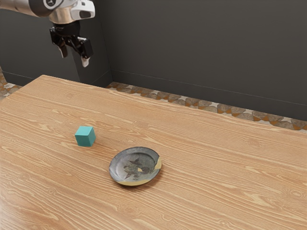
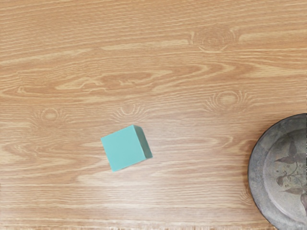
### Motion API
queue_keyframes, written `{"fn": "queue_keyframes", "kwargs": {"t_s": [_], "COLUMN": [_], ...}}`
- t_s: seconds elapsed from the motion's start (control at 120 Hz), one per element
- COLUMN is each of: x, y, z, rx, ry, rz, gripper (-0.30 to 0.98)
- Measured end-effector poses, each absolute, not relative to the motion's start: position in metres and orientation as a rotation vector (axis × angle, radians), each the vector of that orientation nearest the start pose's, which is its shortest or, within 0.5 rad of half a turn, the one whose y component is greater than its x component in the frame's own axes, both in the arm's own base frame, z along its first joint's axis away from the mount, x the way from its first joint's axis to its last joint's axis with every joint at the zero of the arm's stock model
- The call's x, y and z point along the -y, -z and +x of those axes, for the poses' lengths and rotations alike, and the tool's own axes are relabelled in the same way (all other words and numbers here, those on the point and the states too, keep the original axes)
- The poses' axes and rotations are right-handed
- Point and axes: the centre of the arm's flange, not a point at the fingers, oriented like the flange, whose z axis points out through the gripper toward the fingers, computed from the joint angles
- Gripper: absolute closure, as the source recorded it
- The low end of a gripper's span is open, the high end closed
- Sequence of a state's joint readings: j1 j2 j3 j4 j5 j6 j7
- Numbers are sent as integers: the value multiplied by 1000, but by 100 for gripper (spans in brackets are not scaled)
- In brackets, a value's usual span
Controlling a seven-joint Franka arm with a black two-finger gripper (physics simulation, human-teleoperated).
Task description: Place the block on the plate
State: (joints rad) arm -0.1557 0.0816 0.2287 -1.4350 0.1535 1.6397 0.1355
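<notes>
High above the table's far left part, in the exterior view, my gripper [image 1: 74, 57] hangs open, its two fingers apart with nothing between them. The teal block [image 1: 85, 136] rests on the wooden table, well below the gripper and apart from it. Beside the block, toward the exterior view's right and nearer that camera, lies the round grey plate [image 1: 125, 165] with tan patches on its rim and a dark leaf pattern. In the wrist view the block [image 2: 123, 148] appears whole, and the plate [image 2: 265, 167] is partly cut off.
The wooden table [image 1: 216, 158] carries the block and plate, with a gap of bare wood between them. Its far edge runs in front of a dark wall [image 1: 206, 48], with a strip of stone-patterned floor [image 1: 192, 102] between.
</notes>
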Motion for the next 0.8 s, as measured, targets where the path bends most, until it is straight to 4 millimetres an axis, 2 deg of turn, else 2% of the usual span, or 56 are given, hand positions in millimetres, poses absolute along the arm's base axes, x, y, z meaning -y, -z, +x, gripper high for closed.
{"fn": "queue_keyframes", "kwargs": {"t_s": [0.075, 0.108, 0.158, 0.258, 0.325, 0.367, 0.417, 0.633, 0.8], "x": [-48, -47, -51, -92, -103, -112, -121, -158, -175], "y": [-648, -635, -608, -548, -503, -473, -451, -399, -364], "z": [586, 594, 607, 624, 637, 638, 638, 636, 640], "rx": [-105, -106, -89, 35, 75, 104, 136, 270, 324], "ry": [142, 123, 81, 1, -52, -87, -99, -87, -93], "rz": [-2956, -2960, -2978, -3022, -3039, -3052, -3065, -3107, -3108], "gripper": [0, 0, 0, 0, 0, 0, 0, 0, 0]}}
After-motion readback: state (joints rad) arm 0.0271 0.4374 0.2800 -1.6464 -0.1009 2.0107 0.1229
